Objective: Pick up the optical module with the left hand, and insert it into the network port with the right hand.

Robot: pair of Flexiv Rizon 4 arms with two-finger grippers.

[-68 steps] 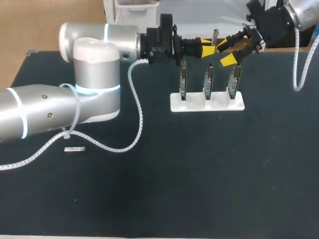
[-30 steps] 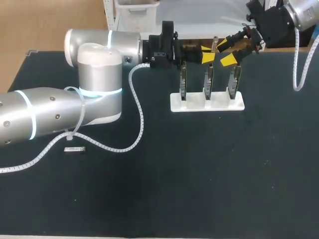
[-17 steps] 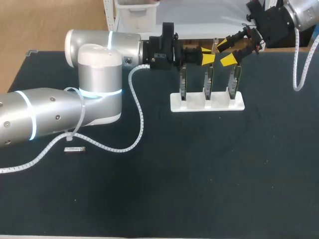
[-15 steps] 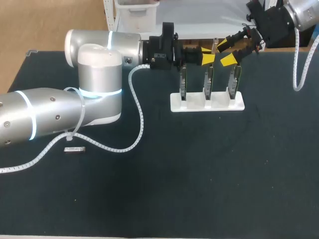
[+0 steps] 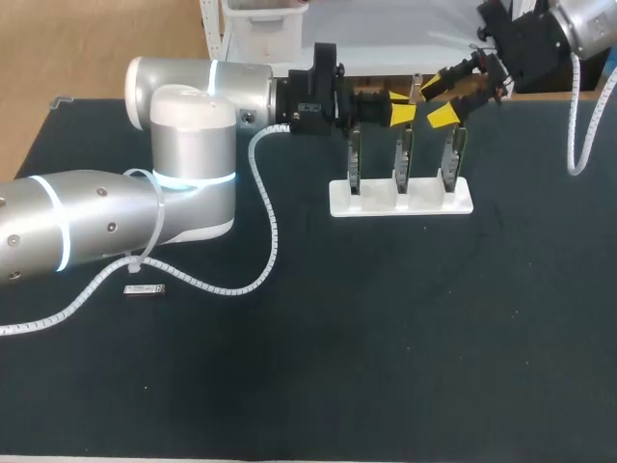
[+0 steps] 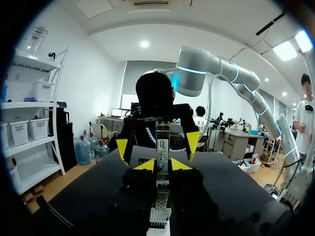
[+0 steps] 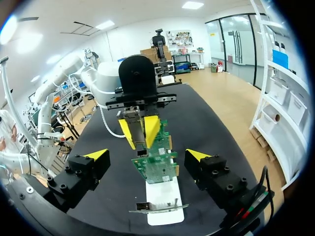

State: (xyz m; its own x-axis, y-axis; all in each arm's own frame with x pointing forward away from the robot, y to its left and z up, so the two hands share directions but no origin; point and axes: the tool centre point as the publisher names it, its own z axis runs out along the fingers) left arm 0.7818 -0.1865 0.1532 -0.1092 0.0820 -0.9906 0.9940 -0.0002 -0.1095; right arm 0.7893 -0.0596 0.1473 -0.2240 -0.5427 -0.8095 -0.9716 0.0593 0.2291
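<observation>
Fingers of the left gripper point(image 6: 163, 166) clenched on the optical module point(image 6: 162, 142), pinching it from two sides with its free end showing past the yellow tips; those of the right gripper point(image 5: 446, 95) spread wide, holding nothing. Going down in size: dark table point(image 5: 386, 347); left arm point(image 5: 183, 174) stretched across to the far edge; right arm point(image 5: 588, 24) coming in at the far corner; white stand point(image 5: 400, 201) carrying three upright circuit boards point(image 5: 402, 154), close beneath both grippers; a second small module point(image 5: 145, 288) lying flat, well apart, beside the left arm's cable. Looks like the handover step: pick-up done, insertion not yet begun. Held module facing the gap between the right fingers, roughly in line with it, touching neither. Next move, by this reading: bring the right fingers around the free end, pinch squarely, release on the left only after that, then line up with a port on one of the boards. Port itself too small to make out.
</observation>
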